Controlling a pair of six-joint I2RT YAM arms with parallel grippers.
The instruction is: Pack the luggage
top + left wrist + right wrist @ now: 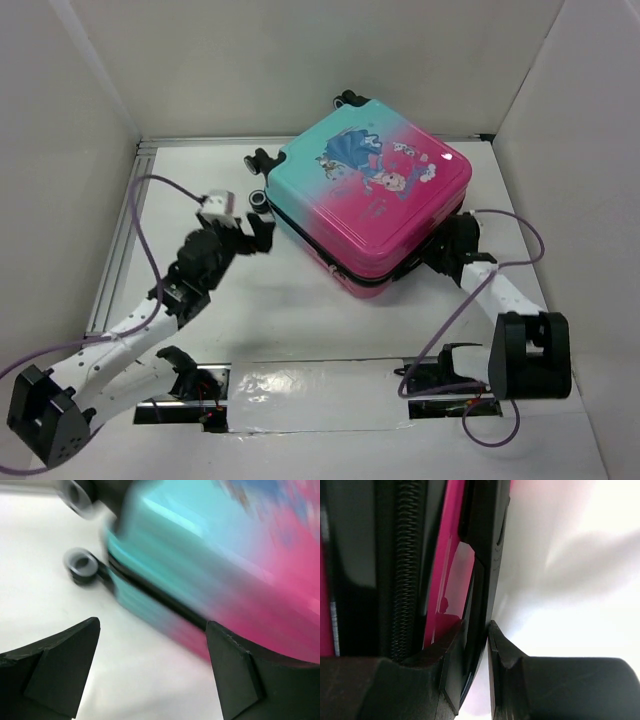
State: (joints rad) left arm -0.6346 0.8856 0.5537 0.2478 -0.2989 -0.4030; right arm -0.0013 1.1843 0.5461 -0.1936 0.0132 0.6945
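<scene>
White table (pixel 300 320) | left claw (pixel 258 233) spread beside luggage (pixel 375 195) | right claw (pixel 488 630) seemingly pinching its rim

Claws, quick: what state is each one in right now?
Left claw: open, holding nothing.
Right claw: closed on a black edge of the luggage.

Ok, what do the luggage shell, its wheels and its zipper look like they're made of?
The luggage shell looks like hard glossy plastic: it shows sheen and reflections. The wheels are black, plastic or rubber; too small to tell. The zipper has black coil teeth, probably nylon, on a dark tape.
</scene>
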